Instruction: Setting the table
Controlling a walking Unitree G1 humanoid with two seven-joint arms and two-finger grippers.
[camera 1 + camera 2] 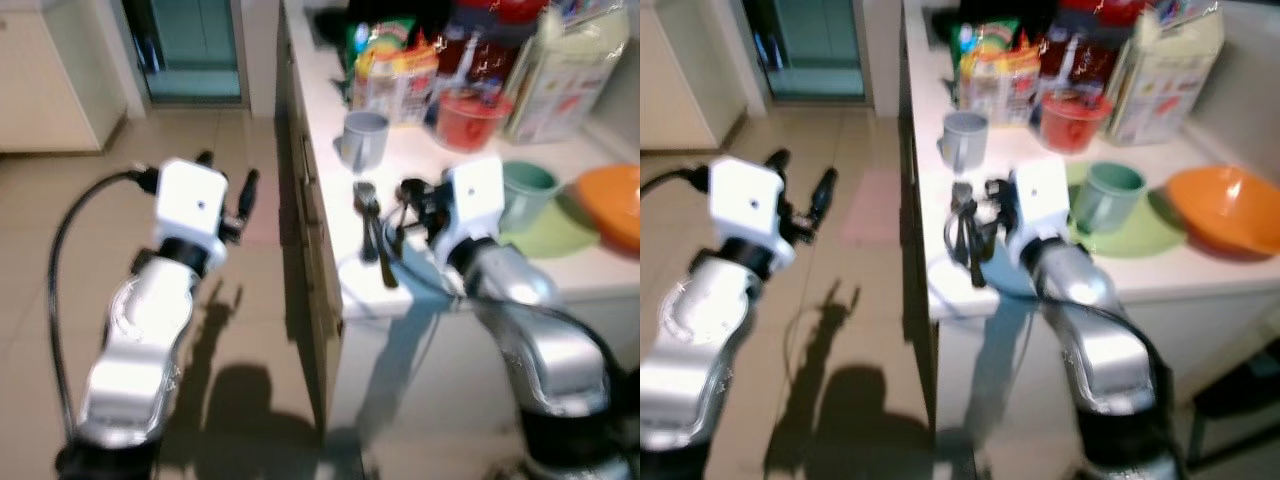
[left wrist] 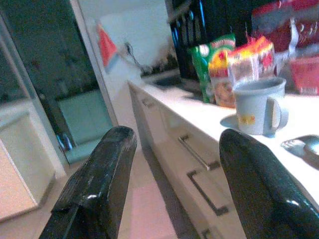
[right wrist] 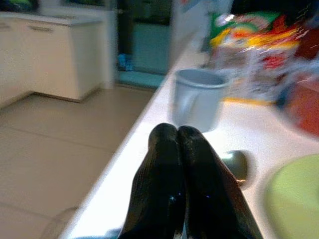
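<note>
At the counter's (image 1: 330, 150) front edge, right gripper (image 1: 385, 235) shut tight and empty, a spoon (image 1: 366, 205) lying beyond its fingers; left gripper (image 1: 228, 185) hangs wide open, holding nothing, beside the cabinets.

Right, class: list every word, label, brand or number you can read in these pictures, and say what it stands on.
No text can be read.
Snack packets: printing too blurred.
Carton: pictures and print, illegible.
Grey mug: small yellow mark, too blurred.
Red packaging: pale print, unreadable.
</note>
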